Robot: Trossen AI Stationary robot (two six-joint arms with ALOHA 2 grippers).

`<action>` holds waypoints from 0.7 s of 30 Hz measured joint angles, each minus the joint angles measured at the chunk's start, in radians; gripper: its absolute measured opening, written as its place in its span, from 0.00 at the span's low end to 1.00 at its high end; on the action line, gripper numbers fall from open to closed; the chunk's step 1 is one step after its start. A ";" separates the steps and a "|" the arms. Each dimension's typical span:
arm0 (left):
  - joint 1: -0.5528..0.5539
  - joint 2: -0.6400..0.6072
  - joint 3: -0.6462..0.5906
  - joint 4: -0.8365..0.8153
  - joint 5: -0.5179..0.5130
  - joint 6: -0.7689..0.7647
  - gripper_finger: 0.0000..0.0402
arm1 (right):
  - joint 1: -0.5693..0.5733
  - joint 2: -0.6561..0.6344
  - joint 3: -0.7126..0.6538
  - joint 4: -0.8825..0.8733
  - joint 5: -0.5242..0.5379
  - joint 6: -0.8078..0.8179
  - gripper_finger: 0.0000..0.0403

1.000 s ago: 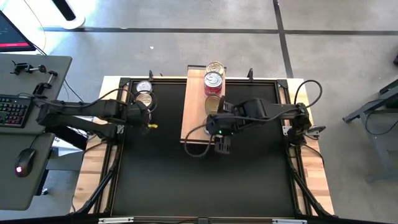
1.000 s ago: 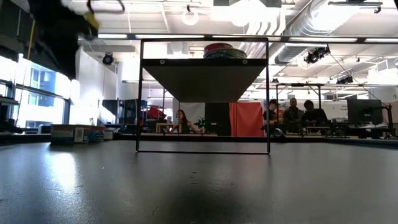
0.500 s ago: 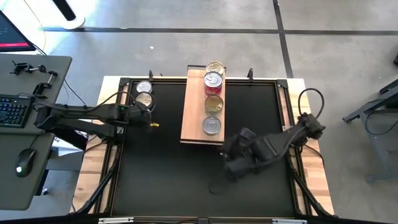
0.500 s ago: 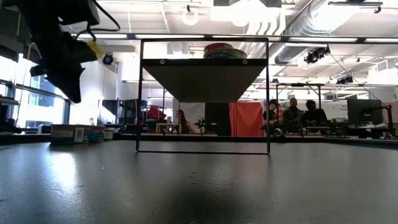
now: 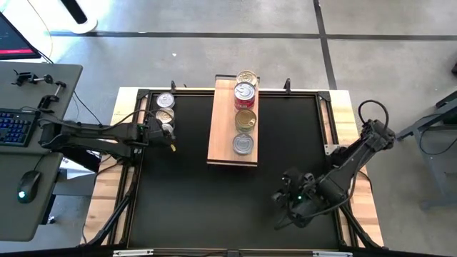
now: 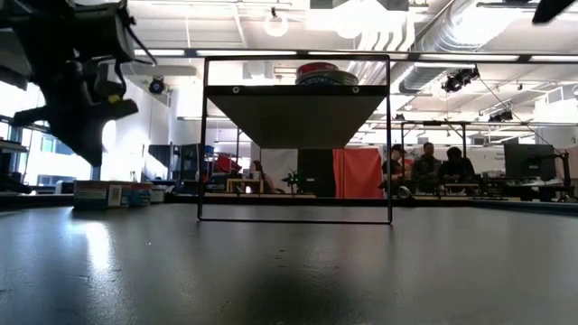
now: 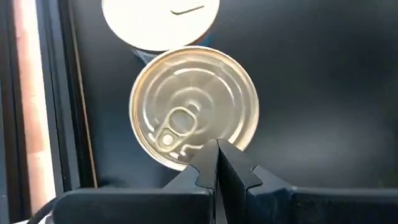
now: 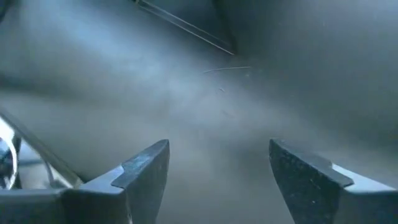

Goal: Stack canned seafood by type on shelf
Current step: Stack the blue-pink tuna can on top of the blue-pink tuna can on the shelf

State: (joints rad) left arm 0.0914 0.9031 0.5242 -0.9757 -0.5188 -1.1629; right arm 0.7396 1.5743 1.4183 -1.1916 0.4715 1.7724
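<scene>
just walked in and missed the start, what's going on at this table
A two-armed robot is sorting canned seafood onto a wooden shelf. Four tins already sit in a row along the shelf's right side. The left end effector, shut, hovers over a gold-lidded tin at the table's left edge, next to a silver-lidded tin. The right end effector is open and empty, over the black tabletop near the front right corner, away from the shelf.

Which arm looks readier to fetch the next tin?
Probably the left. Its gripper hangs shut just over a gold tin at the table's left edge. The right gripper is open and empty, off near the front right, far from any tin.
</scene>
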 joint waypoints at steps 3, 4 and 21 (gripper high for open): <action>0.000 0.000 -0.025 0.032 -0.037 -0.053 0.00 | -0.008 -0.001 -0.048 0.053 0.000 0.003 0.66; 0.000 0.000 -0.033 0.044 -0.050 -0.063 0.00 | -0.011 -0.001 -0.062 0.080 0.006 -0.007 0.66; -0.134 0.123 -0.071 0.116 0.036 -0.227 0.00 | -0.005 0.000 -0.096 0.222 0.080 -0.227 0.66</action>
State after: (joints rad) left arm -0.0431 1.0259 0.4534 -0.8602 -0.4832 -1.3896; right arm 0.7346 1.5742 1.3220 -0.9699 0.5510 1.5455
